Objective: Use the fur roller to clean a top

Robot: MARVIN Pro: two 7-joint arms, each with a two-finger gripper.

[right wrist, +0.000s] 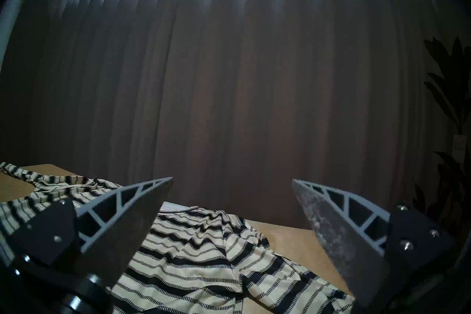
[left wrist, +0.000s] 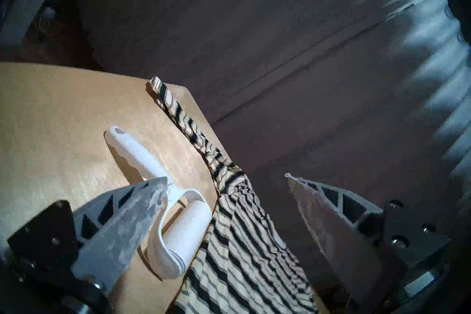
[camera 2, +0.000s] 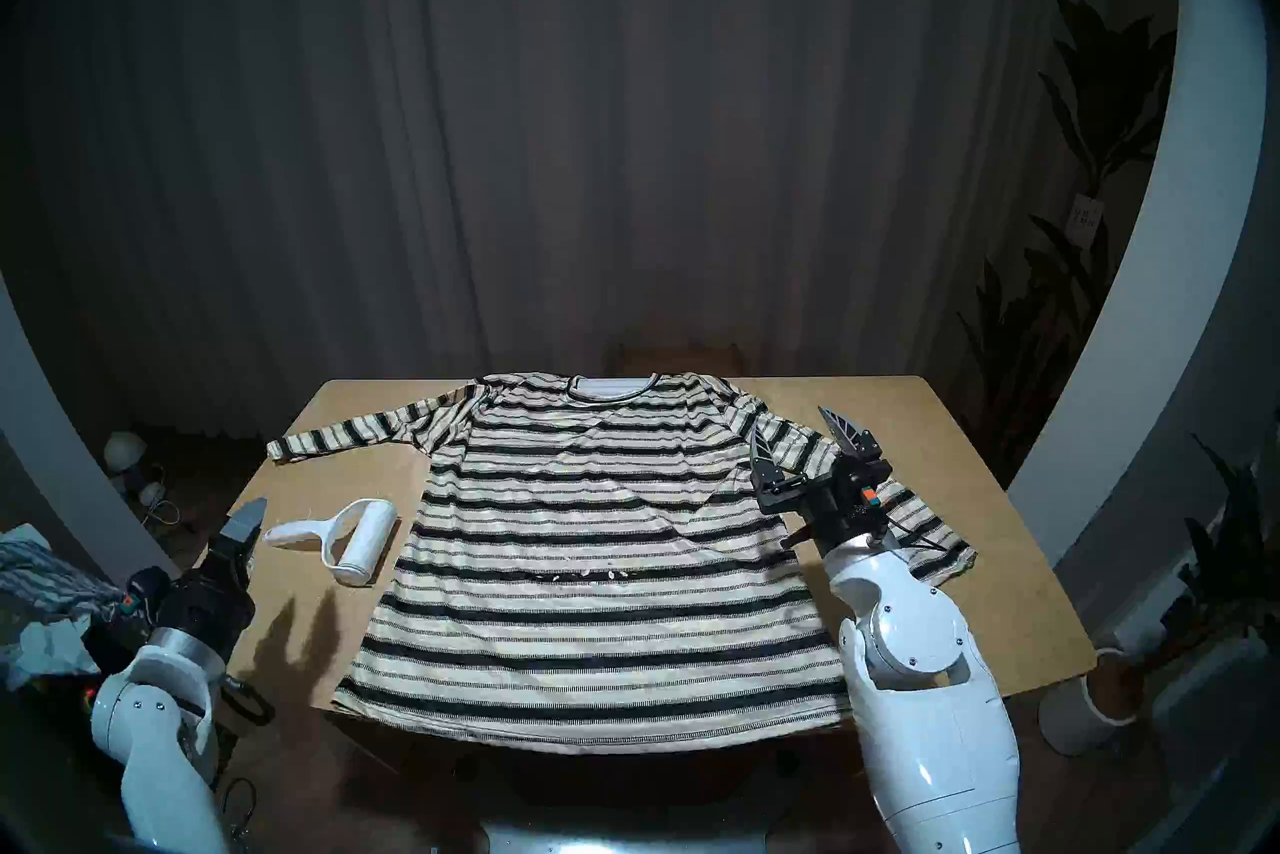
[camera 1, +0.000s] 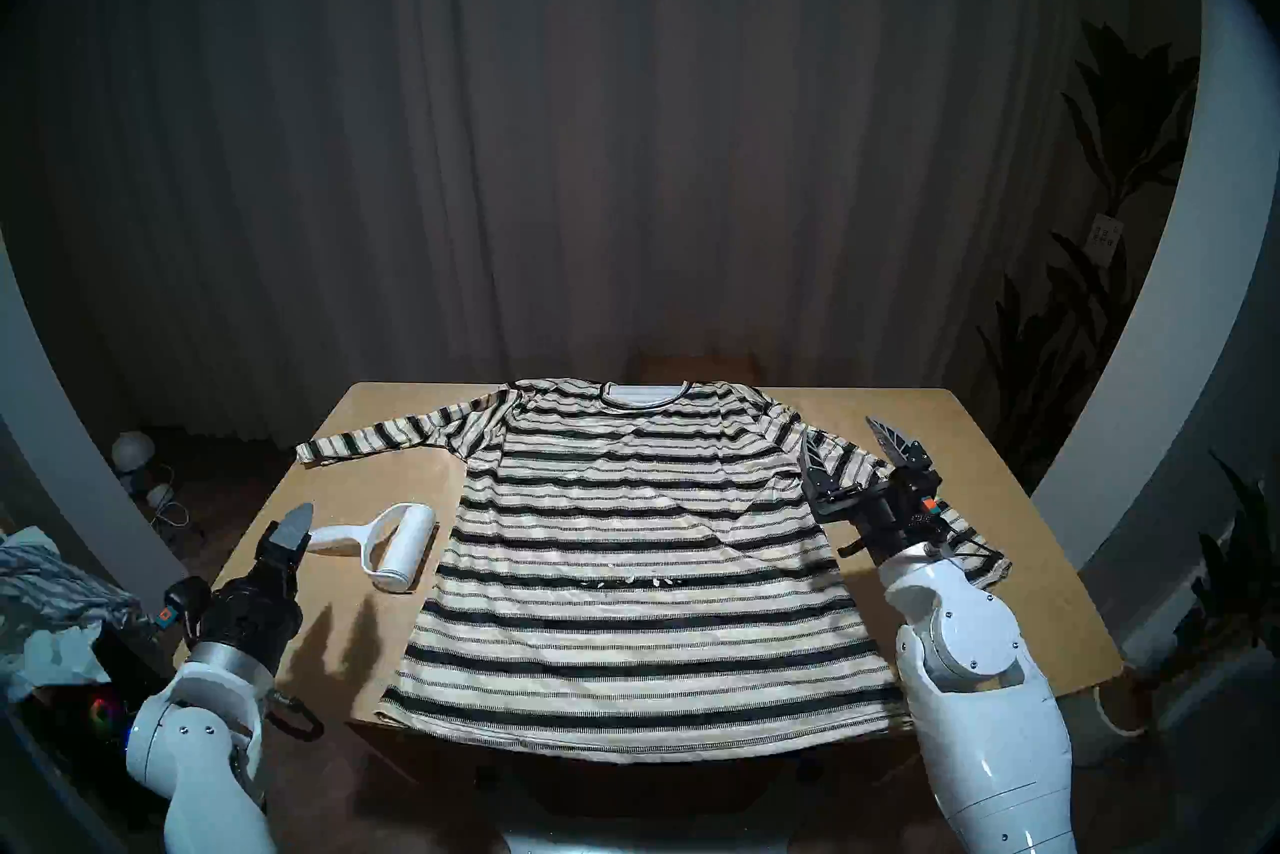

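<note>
roller (camera 1: 388, 547) lies just ahead of the left pincer (camera 1: 292, 528), handle toward it, axis running rightward; jaws spread, empty; right pincer (camera 1: 848, 457) farther, also spread.

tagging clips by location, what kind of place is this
Likely a room at home or a staged studio: pleated curtains fill the back, a leafy houseplant stands by the wall, and a wooden table holds a striped top.

top (camera 1: 623, 554) spread flat mid-table (camera 1: 970, 554), neck at far edge | fur roller (camera 1: 388, 544) on table just left of top | left gripper (camera 1: 291, 530) near roller handle | right gripper (camera 1: 852, 450) above top's right sleeve
</note>
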